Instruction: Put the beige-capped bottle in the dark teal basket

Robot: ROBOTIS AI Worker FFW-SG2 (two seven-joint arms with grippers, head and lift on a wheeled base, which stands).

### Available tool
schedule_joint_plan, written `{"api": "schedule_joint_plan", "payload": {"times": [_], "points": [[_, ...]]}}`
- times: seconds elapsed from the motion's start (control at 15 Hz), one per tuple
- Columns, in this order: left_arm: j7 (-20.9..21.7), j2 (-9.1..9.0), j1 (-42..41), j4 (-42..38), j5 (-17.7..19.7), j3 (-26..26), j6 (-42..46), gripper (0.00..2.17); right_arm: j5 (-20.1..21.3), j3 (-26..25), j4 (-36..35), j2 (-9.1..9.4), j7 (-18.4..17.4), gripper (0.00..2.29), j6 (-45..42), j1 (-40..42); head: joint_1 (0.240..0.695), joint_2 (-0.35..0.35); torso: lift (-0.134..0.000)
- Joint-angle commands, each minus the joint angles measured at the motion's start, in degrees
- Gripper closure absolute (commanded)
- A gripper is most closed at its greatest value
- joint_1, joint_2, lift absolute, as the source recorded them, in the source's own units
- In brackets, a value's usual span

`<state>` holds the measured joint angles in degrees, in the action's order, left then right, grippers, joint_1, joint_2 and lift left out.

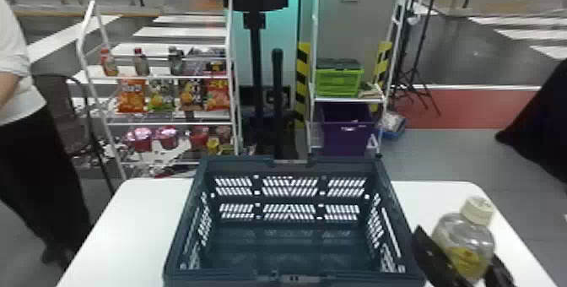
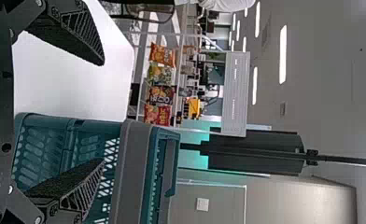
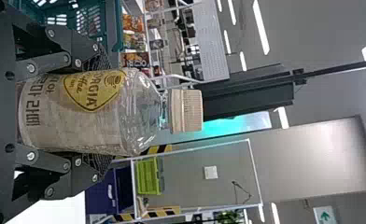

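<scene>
in the head view, we find the room brightly lit, and the smooth white tabletop (image 1: 126, 223) gives back a pale, even glare. inside the dark teal plastic basket (image 1: 236, 167), the floor sinks into shade, while its slots show bright. a turquoise glow (image 1: 280, 28) spreads behind the black stand (image 1: 255, 54). in the wrist views we see long white ceiling lights (image 2: 283, 53) burning overhead, and the plain grey wall (image 3: 312, 158) shades from light to dark. small glints catch the clear plastic beige-capped bottle (image 3: 141, 112).
</scene>
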<state>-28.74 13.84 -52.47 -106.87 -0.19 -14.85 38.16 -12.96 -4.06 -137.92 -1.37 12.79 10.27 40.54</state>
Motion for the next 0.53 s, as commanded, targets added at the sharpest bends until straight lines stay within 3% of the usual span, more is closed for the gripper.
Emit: {"api": "schedule_joint_plan", "payload": {"times": [0.0, 0.33, 0.47], "points": [[0.0, 0.22, -0.1, -0.1, 0.1, 0.0, -0.3, 0.15, 0.2, 2.0, -1.0, -0.56, -1.8, 2.14, 10.6, -6.3, 0.499, 0.0, 0.0], [0.0, 0.31, -0.9, -0.4, 0.3, 0.4, -0.2, 0.15, 0.8, 8.3, 0.5, -2.05, -6.7, 2.14, 27.0, -18.7, 0.499, 0.0, 0.0], [0.0, 0.22, -1.0, -0.2, 0.3, 0.4, -0.2, 0.15, 0.8, 9.9, 1.0, -2.05, -8.3, 2.13, 38.2, -24.8, 0.499, 0.0, 0.0]]}}
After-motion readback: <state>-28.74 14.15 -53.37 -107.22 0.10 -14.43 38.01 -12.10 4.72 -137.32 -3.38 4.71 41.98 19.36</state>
